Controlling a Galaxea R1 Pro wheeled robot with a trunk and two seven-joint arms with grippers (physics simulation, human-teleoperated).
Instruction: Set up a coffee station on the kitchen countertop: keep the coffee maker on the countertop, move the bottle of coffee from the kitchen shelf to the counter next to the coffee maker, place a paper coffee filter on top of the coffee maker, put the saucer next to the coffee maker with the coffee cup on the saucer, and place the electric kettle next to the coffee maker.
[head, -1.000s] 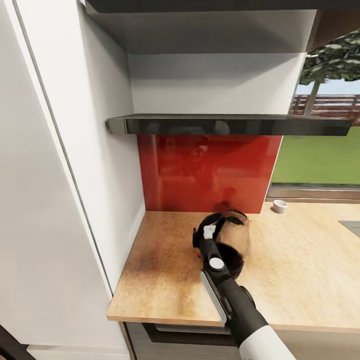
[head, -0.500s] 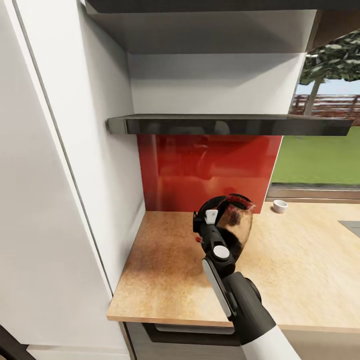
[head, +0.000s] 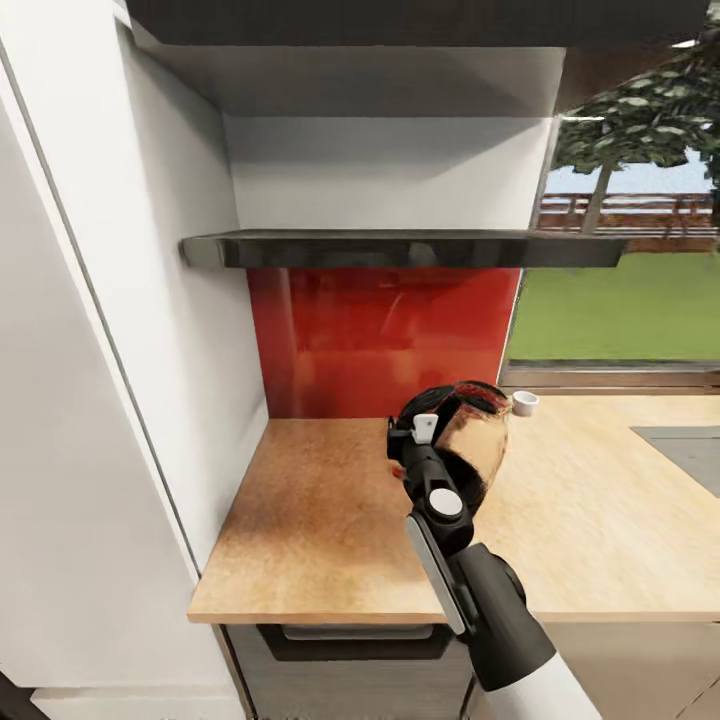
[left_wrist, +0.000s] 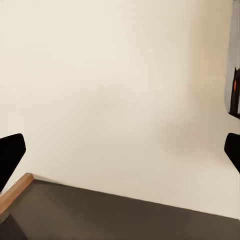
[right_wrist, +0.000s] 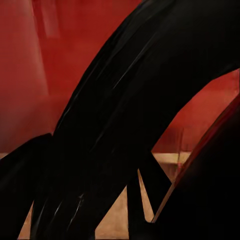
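While the electric kettle (head: 470, 445) is seen at the centre of the head view, tilted above the wooden bench (head: 330, 520), its black handle (right_wrist: 125, 115) is pinched by the right hand (head: 415, 450). The coffee cup (head: 525, 402) is set on the bench right of centre, near the window. The kitchen shelf (head: 400, 248) is seen across the middle, above a red backsplash (head: 370, 335). In the left wrist view, the left hand (left_wrist: 120, 155) is held spread above a pale floor (left_wrist: 115, 90).
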